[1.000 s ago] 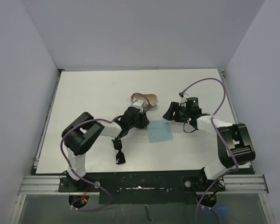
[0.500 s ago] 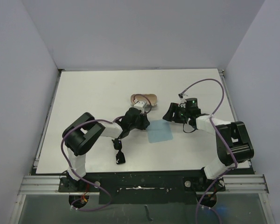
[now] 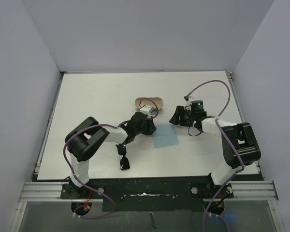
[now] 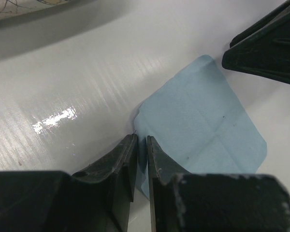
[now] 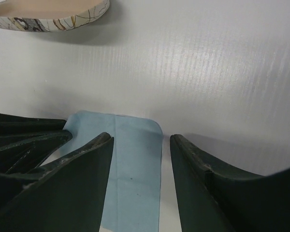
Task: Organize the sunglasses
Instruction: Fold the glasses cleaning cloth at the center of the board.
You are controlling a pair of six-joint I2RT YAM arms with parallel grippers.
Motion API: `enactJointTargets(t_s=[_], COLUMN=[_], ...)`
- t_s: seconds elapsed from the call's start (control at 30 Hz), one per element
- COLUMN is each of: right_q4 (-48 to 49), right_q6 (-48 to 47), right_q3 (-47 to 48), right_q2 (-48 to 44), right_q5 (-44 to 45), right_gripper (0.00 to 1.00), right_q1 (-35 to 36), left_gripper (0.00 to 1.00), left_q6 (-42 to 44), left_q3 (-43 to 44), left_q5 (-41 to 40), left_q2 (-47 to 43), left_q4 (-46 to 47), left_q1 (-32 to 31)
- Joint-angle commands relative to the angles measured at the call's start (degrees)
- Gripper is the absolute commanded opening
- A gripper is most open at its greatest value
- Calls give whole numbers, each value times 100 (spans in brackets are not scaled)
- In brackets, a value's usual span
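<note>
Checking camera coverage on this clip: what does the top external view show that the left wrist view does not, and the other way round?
Only top external: the sunglasses, lying well apart from the light blue cloth. Only left wrist: the left gripper pinching the cloth's near edge. Both: the cloth, part of the patterned case and the right gripper.

White table (image 3: 87, 96), finely ribbed surface, soft glare patch (image 4: 53, 118) from overhead light. 3 plain lavender-grey walls box it in: far wall (image 3: 150, 34), left wall (image 3: 14, 96), right wall (image 3: 275, 72). Aluminium rail (image 3: 43, 191) spans near edge. Dim grey-green surface (image 3: 38, 217) below rail, nature unclear.
</note>
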Motion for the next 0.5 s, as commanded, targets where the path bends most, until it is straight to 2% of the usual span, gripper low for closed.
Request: enactJointTargets(t_s=[0.0,0.47], right_q4=[42,-66], right_q6=[-228,-295], right_q3=[352,554], right_q2=[119,545], right_q5=[412,634], right_gripper=[51,47], right_q1=[148,405], left_gripper=[15,14], left_q6=[98,108], left_q3=[138,71], left_q5=[78,67], left_q2=[93,39], left_q4=[-420,-382], left_q1=[-45,-40])
